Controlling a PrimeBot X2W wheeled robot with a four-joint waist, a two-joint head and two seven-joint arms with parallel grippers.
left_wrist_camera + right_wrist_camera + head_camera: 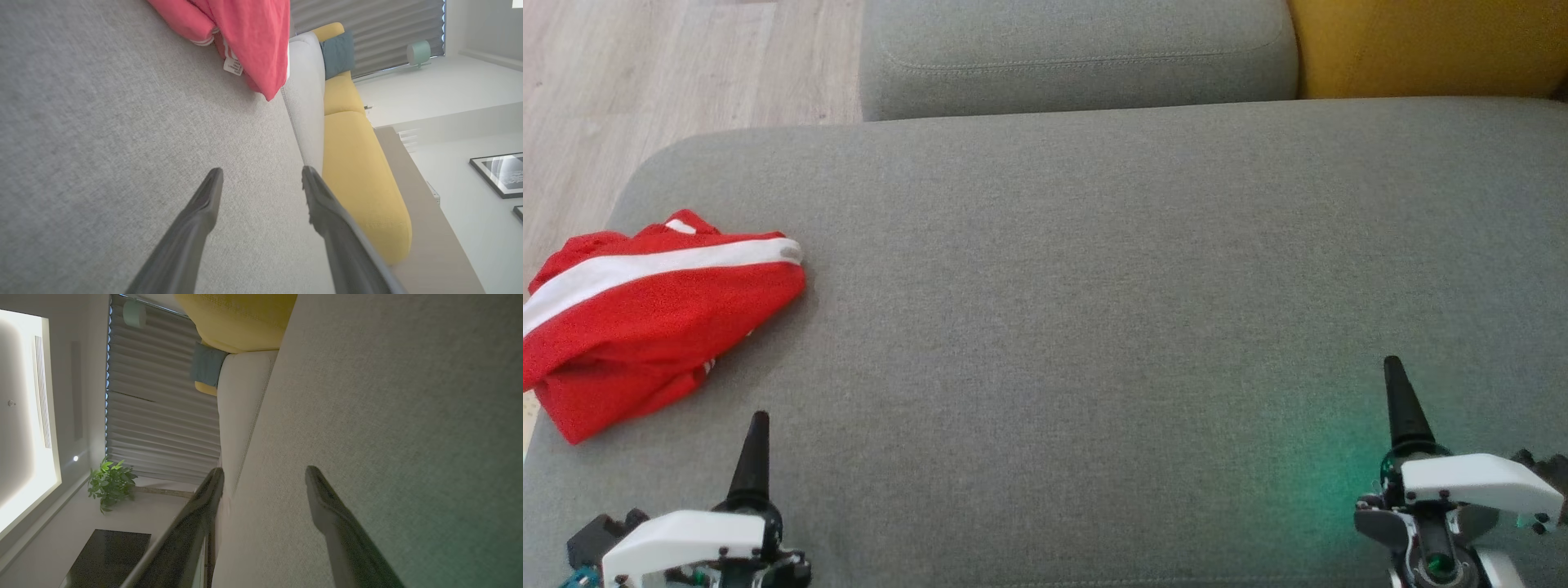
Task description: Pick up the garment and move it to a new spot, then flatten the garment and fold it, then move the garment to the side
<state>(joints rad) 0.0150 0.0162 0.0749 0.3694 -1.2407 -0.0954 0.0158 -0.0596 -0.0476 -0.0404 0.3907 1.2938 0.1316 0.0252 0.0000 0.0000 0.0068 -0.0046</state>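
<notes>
left gripper (pixel 261 177): fingers spread wide, nothing between them, tips over the grey sofa seat (pixel 1094 286), near the garment (pixel 645 318) but apart from it. right gripper (pixel 264 473): fingers equally wide, empty, well apart from the garment. whether any tip touches the fabric cannot be told. the garment, red with a white stripe, lies crumpled at the seat's left edge. the head view cuts off its left side, the left wrist view its upper part. its white label (pixel 233 66) is unreadable.
</notes>
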